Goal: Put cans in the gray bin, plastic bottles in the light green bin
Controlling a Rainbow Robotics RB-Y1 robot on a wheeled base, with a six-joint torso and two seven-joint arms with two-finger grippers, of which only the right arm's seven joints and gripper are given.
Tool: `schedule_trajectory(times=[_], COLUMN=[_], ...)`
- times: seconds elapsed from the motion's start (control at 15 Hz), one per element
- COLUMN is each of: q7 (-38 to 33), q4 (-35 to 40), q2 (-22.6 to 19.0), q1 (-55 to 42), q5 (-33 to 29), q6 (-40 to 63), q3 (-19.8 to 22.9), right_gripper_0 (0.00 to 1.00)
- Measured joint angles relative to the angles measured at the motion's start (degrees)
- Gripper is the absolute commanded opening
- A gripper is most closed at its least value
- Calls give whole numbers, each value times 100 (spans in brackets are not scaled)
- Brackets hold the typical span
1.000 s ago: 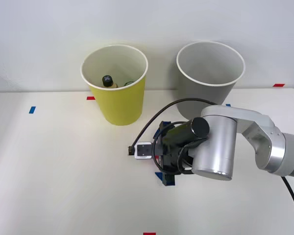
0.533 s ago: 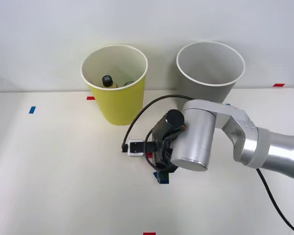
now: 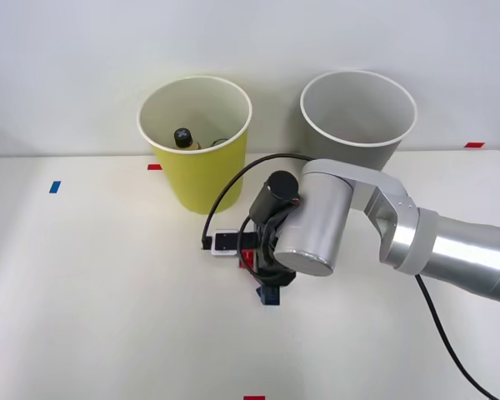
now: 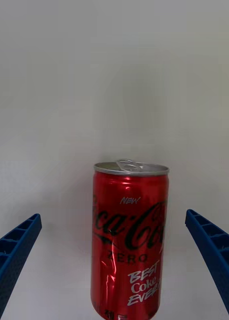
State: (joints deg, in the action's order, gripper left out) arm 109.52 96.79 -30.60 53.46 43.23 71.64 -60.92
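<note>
A small red can (image 4: 129, 240) with white lettering and a silver top sits between the two blue ribbed fingers of my right gripper (image 4: 113, 216), which is open and clear of it on both sides. From the front, the gripper (image 3: 259, 273) hangs low over the white table's middle, in front of the bins, and a sliver of the red can (image 3: 248, 253) shows beside the wrist. The light green bin (image 3: 202, 182) stands at the back left with a plastic bottle's dark cap (image 3: 182, 136) inside it. To its right stands the gray bin (image 3: 358, 152).
My silver arm (image 3: 417, 237) reaches in from the right, trailing a black cable. Small tape marks dot the table: blue (image 3: 55, 187) at the left, red (image 3: 473, 145) at the far right and red (image 3: 254, 397) at the front edge.
My right arm has swung leftward across the table and the wrist has turned, carrying the gripper further left and slightly nearer the bins. The bins and bottle are unmoved.
</note>
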Motion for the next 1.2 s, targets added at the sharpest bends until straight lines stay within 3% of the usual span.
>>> schedule_trajectory(times=[0.6, 1.2], q7=[305, 444], q4=[-790, -852], q2=[461, 495], q1=[21, 18], q5=[-95, -254], q6=[0, 25], q3=[195, 210], right_gripper_0=[100, 99])
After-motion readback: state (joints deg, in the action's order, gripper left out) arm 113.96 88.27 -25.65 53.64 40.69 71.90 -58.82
